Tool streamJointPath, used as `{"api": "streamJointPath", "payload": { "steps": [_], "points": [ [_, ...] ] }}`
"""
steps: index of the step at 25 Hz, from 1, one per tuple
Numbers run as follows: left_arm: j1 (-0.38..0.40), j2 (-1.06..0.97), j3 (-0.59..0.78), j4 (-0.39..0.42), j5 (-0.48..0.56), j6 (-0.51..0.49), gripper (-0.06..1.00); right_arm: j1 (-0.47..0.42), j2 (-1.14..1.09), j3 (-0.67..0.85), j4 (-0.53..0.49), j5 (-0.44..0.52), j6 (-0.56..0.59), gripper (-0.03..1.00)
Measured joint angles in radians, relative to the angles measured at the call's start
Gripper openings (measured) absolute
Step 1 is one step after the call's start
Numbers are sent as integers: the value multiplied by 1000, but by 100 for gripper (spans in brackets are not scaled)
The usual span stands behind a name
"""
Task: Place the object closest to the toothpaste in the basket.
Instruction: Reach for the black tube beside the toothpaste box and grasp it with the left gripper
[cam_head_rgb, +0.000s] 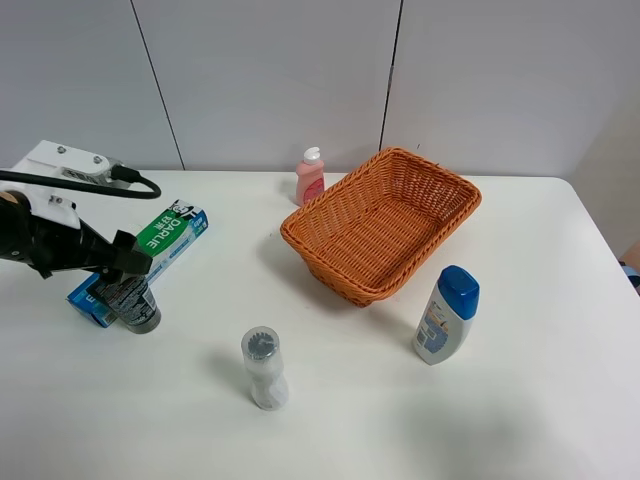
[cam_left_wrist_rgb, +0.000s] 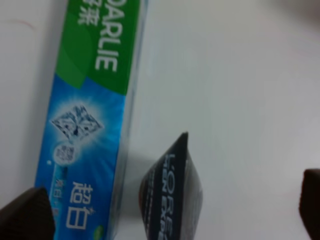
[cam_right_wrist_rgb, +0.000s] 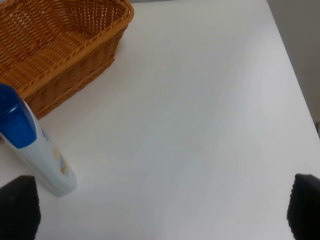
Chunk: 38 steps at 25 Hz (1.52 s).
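Observation:
The green-and-blue toothpaste box lies at the left of the table, and it also shows in the left wrist view. A dark tube stands right beside it; the left wrist view shows its crimped end. My left gripper hangs just above the tube, open, and in the left wrist view its fingertips stand wide on either side of it without touching. The wicker basket sits at centre right. My right gripper is open and empty, and is out of the exterior view.
A pink bottle stands behind the basket's left corner. A clear bottle with a grey cap stands at front centre. A white bottle with a blue cap stands in front of the basket, seen also in the right wrist view beside the basket wall.

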Motion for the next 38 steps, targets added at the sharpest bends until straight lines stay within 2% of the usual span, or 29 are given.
{"api": "streamJointPath", "payload": {
  "steps": [7, 15, 35, 37, 38],
  "points": [
    [0, 111, 0, 4, -38, 15, 99, 0, 0, 0, 0, 0, 0, 99],
    [0, 211, -1, 50, -84, 22, 99, 0, 0, 0, 0, 0, 0, 99],
    [0, 294, -10, 61, -114, 22, 99, 0, 0, 0, 0, 0, 0, 99],
    [0, 294, -11, 61, -114, 13, 93, 0, 0, 0, 0, 0, 0, 99],
    [0, 294, -11, 60, -114, 9, 86, 0, 0, 0, 0, 0, 0, 99]
  ]
}}
